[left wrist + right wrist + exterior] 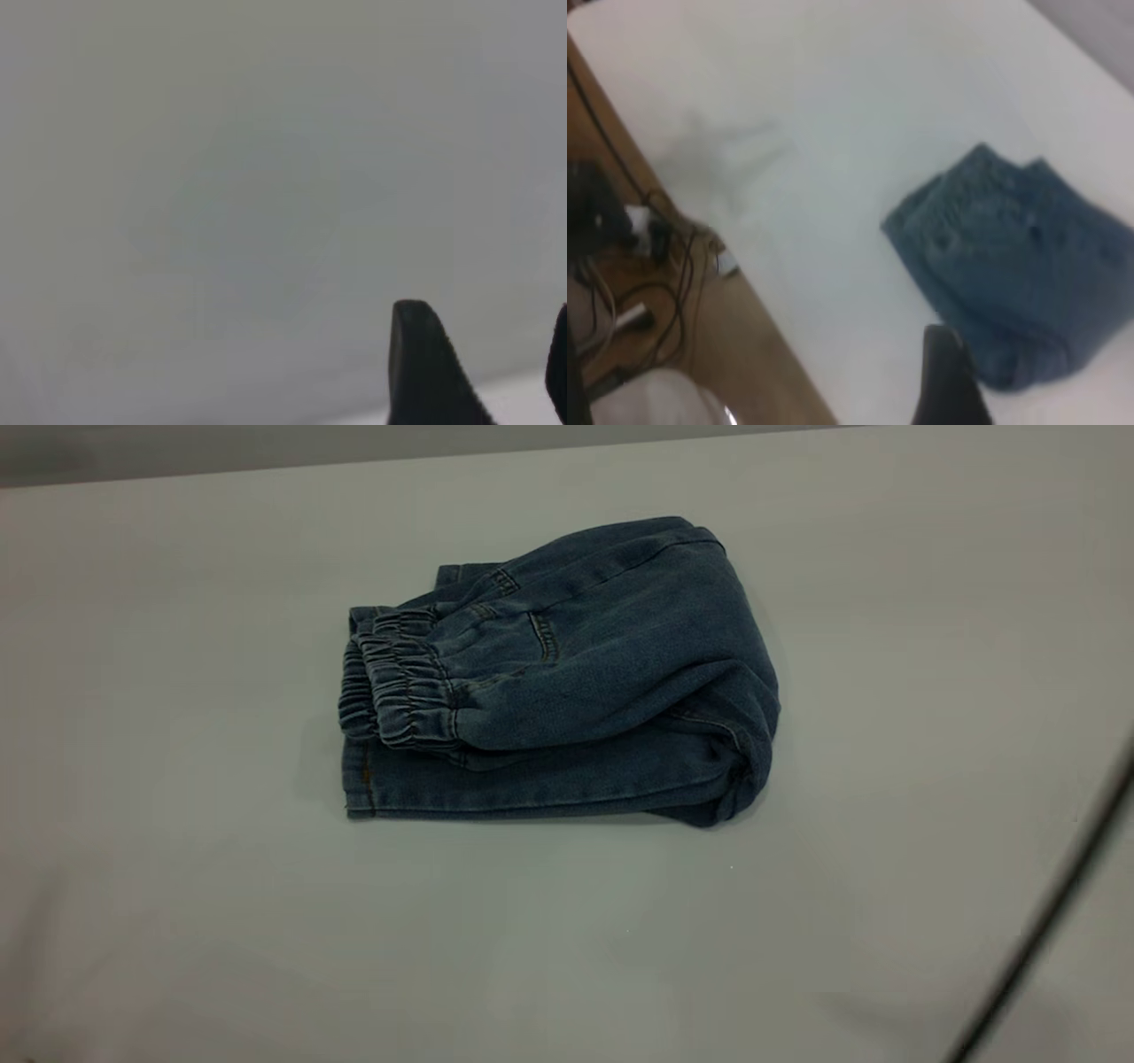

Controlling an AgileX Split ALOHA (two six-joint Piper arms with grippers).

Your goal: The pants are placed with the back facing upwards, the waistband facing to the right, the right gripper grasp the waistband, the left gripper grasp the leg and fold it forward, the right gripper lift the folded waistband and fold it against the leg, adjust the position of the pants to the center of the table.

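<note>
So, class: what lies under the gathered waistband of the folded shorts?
The waistband rests on a flat denim layer with a stitched hem, lying on the table. Whatever is folded deeper inside is covered.

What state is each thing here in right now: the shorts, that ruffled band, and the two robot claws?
pants: folded into a compact bundle, lying free on the table.
waistband: folded over on top, facing the exterior view's left.
left gripper: over bare table, fingers apart, holding nothing.
right gripper: raised away from the pants, only one finger visible, so open or shut is unclear.
</note>
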